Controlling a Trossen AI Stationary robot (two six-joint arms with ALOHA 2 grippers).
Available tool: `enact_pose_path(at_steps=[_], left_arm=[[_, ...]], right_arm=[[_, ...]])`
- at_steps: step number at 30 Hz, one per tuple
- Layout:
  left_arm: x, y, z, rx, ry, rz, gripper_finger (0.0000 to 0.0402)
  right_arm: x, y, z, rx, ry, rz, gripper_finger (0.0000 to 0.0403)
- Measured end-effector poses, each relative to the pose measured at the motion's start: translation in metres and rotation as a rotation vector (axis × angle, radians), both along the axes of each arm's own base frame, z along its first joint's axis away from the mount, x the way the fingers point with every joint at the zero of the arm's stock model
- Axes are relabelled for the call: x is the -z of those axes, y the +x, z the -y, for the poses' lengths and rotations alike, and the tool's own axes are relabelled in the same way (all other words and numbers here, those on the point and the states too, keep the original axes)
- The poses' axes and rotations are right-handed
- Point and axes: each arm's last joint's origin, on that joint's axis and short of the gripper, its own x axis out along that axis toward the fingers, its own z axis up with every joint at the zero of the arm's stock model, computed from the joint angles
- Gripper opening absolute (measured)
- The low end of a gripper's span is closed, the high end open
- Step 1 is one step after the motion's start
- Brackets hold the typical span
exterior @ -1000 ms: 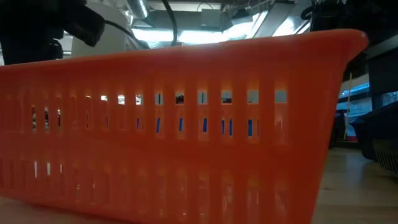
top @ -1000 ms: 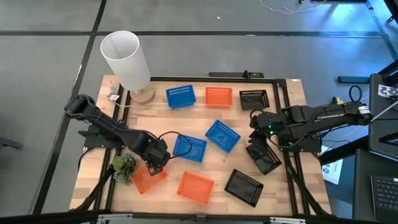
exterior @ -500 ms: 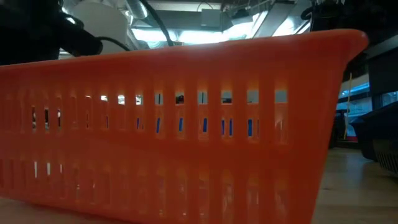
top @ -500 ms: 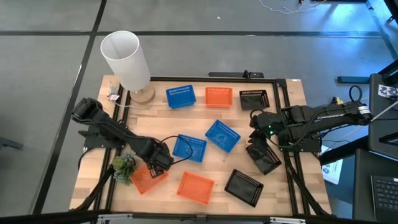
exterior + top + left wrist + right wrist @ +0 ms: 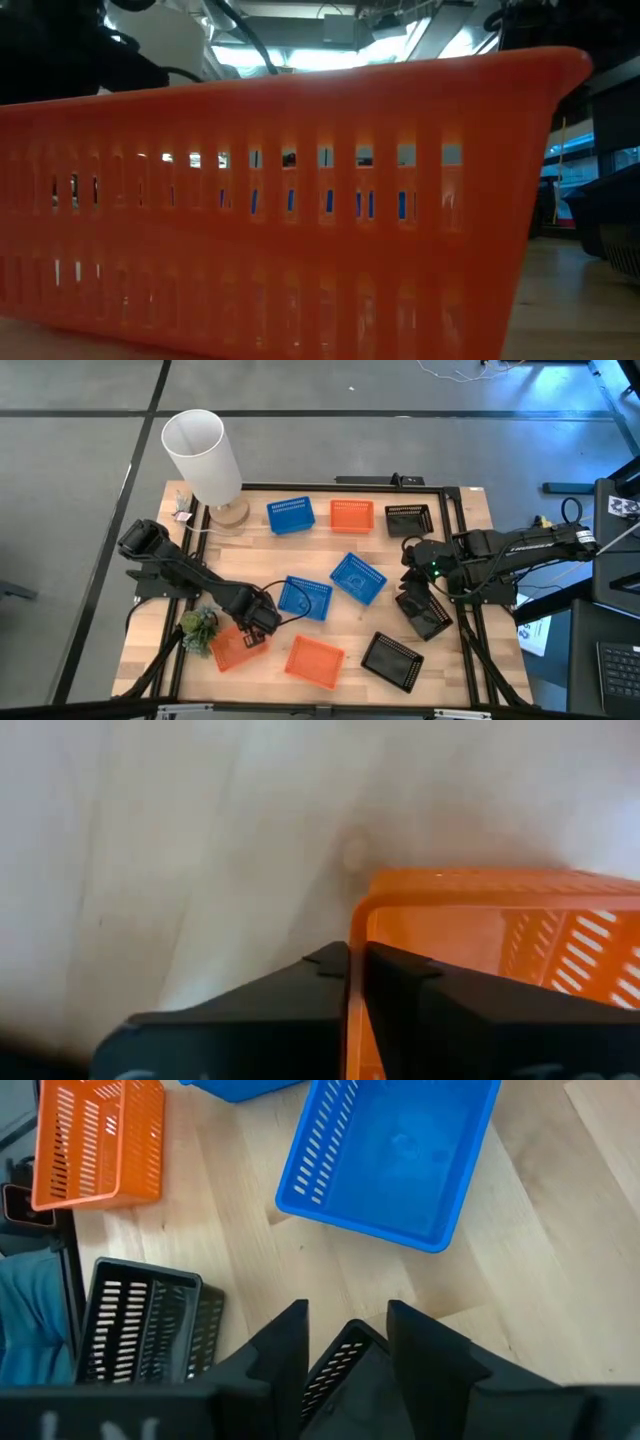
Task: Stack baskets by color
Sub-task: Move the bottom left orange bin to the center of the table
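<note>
**A:** While the left gripper (image 5: 255,626) sits low at the front left of the tabletop (image 5: 345,610), its jaws look pinched on the rim of an orange basket (image 5: 238,645), right beside the plant (image 5: 199,628).

**B:** Yep, the wrist cam shows that rim squeezed between the fingers (image 5: 400,1010). What about the right gripper (image 5: 420,600)?

**A:** It's over at the right side, jaws part open and empty above a black basket (image 5: 426,615).

**B:** And the other baskets?

**A:** Spread around: blue (image 5: 290,514), orange (image 5: 351,514) and black (image 5: 408,518) along the back, two blues (image 5: 358,577) mid-table, another orange (image 5: 314,660) and black (image 5: 391,659) up front. Nothing stacked.
</note>
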Motion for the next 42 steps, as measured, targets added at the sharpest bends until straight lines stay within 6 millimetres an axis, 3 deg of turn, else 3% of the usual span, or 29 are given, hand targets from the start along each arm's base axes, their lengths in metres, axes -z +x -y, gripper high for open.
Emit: enact_pose_path(at_steps=[4, 8, 15, 19, 24, 33, 37, 42], left_arm=[[-0.006, 0.002, 0.003, -0.002, -0.048, -0.01, 0.0004], [-0.031, 0.01, 0.007, 0.012, -0.062, 0.005, 0.0002], [-0.107, 0.024, 0.011, 0.122, -0.045, 0.113, 0.0001], [-0.152, 0.035, -0.003, 0.234, 0.092, 0.281, 0.0001], [-0.19, 0.052, -0.047, 0.353, 0.378, 0.419, 0.0001], [-0.219, 0.095, -0.159, 0.54, 0.581, 0.71, 0.0], [-0.218, 0.097, -0.21, 0.487, 0.552, 0.777, 0.0], [-0.192, 0.105, -0.252, 0.402, 0.431, 0.751, 0.0]], right_arm=[[0.0, 0.0, 0.0, -0.013, -0.008, 0.002, 0.0136], [0.0, 0.0, 0.0, -0.015, -0.01, 0.003, 0.0136], [0.0, 0.0, 0.0, -0.017, -0.006, 0.002, 0.0136], [0.0, 0.0, -0.001, -0.039, 0.03, -0.002, 0.0136], [0.0, -0.001, -0.003, -0.07, 0.075, -0.007, 0.0136], [0.0, -0.001, -0.004, -0.086, 0.106, -0.011, 0.0136], [-0.001, -0.001, -0.006, -0.083, 0.15, -0.023, 0.0136], [-0.001, -0.003, -0.012, -0.102, 0.157, -0.031, 0.0136]])
